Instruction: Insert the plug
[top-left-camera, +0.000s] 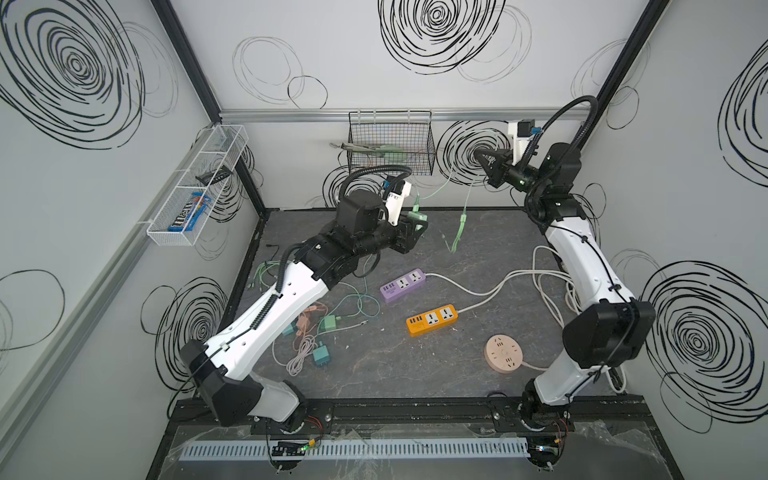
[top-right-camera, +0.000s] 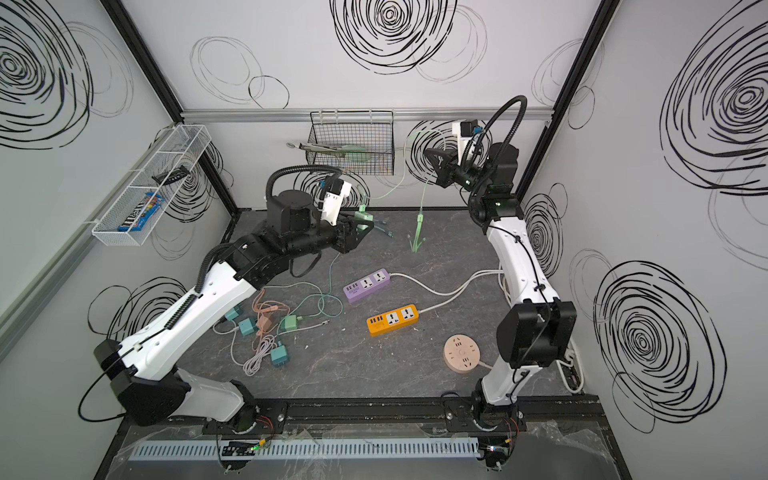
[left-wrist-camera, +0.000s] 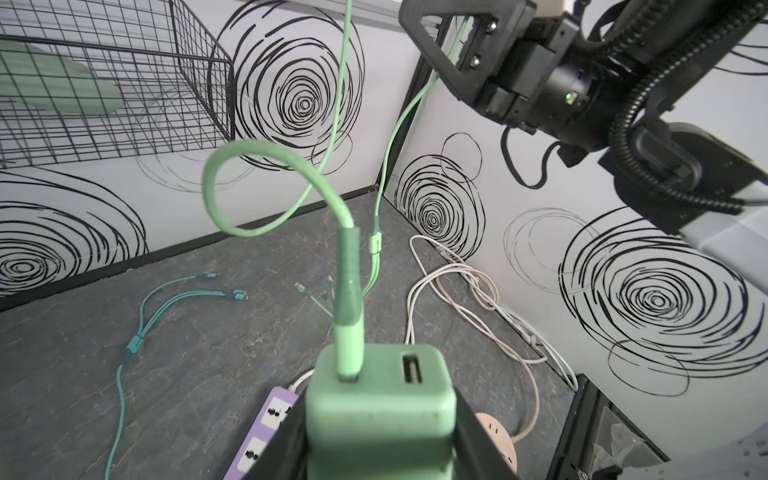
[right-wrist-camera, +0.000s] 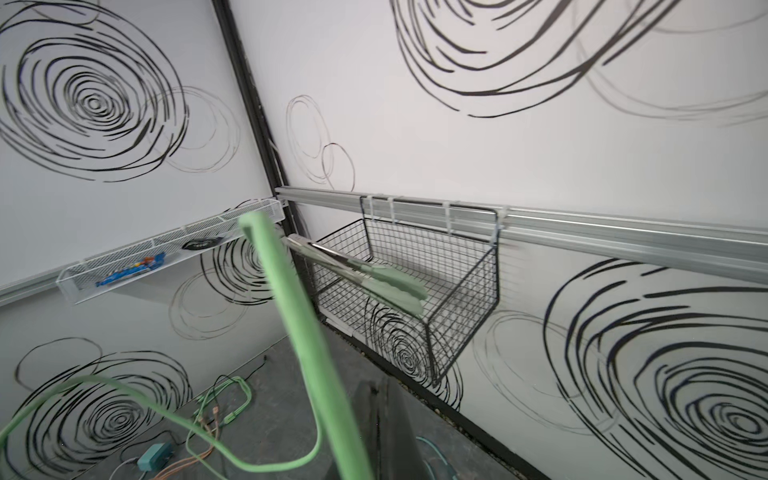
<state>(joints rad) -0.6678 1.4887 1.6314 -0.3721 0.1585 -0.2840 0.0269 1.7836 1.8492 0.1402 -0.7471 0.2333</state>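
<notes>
The plug (left-wrist-camera: 380, 399) is a green cube charger with a green cable (left-wrist-camera: 349, 266) in one of its two ports. My left gripper (left-wrist-camera: 380, 444) is shut on its sides, black fingers (left-wrist-camera: 473, 440) on either flank. Both top views show it held above the table's back (top-left-camera: 417, 216) (top-right-camera: 362, 216). My right gripper (top-left-camera: 478, 154) (top-right-camera: 430, 153) is raised near the back wall, shut on the green cable (right-wrist-camera: 291, 316), which loops over it and dangles to the table. The purple power strip (top-left-camera: 403, 284), orange strip (top-left-camera: 432, 320) and round peach socket (top-left-camera: 503, 353) lie in front, apart from both grippers.
Teal chargers and tangled cables (top-left-camera: 320, 328) lie under the left arm. White cords (top-left-camera: 548, 286) run along the right wall. A black wire basket (top-left-camera: 390, 145) with tongs hangs on the back wall, and a white mesh tray (top-left-camera: 195, 191) on the left wall.
</notes>
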